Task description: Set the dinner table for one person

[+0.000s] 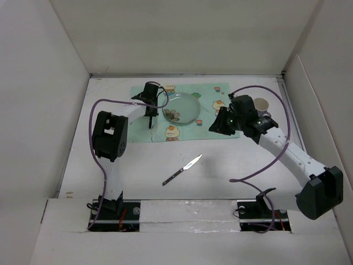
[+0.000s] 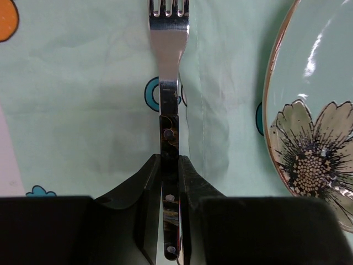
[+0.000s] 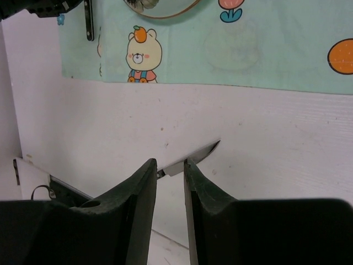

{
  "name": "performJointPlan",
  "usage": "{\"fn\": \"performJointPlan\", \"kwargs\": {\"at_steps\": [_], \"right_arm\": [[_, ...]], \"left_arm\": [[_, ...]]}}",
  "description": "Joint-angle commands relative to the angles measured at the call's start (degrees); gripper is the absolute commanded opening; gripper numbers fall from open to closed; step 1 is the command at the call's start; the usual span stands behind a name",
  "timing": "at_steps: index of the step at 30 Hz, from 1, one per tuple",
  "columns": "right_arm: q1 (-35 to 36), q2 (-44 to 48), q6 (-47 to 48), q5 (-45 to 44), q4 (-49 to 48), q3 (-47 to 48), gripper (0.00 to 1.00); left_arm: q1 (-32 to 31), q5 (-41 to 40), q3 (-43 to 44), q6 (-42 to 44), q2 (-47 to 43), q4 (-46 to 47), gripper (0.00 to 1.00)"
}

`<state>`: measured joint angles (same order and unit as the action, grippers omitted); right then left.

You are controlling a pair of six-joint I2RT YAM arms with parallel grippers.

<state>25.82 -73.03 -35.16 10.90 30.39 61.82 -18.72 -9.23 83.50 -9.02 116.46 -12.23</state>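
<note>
Matte dinner table w/ steel fork

A knife lies on the dinner table, on the near side of the mint placemat, its blade pointing far-right. The left gripper, holding a dark-handled utensil, hangs over the placemat just left of the plate. The right gripper hovers at the placemat's near right corner.

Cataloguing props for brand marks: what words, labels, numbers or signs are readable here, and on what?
No readable text in any view. The placemat carries only cartoon pictures, the plate a painted flower, the fork handle a swirl ornament; the knife and dinner table show no legible marks.
</note>
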Motion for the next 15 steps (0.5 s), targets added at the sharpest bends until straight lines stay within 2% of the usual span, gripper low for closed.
{"fn": "performJointPlan", "kwargs": {"at_steps": [1, 8, 10, 15], "right_arm": [[2.20, -1.05, 0.44, -2.19, -2.62, 1.72, 0.32], [8.79, -5.80, 0.27, -6.59, 0.19, 4.79, 0.32], [10.20, -6.42, 0.00, -7.20, 0.11, 4.89, 0.33], [14.42, -9.75, -0.35, -6.76, 0.11, 5.94, 0.46]], "left_arm": [[0.44, -0.08, 2.36, -0.21, 0.43, 0.72, 0.00], [0.44, -0.88, 2.45, -0.56, 1.48, 0.80, 0.01], [0.97, -0.79, 2.37, -0.74, 1.57, 0.98, 0.05], [0.97, -2.54, 2.36, -1.26, 1.66, 0.37, 0.20]]}}
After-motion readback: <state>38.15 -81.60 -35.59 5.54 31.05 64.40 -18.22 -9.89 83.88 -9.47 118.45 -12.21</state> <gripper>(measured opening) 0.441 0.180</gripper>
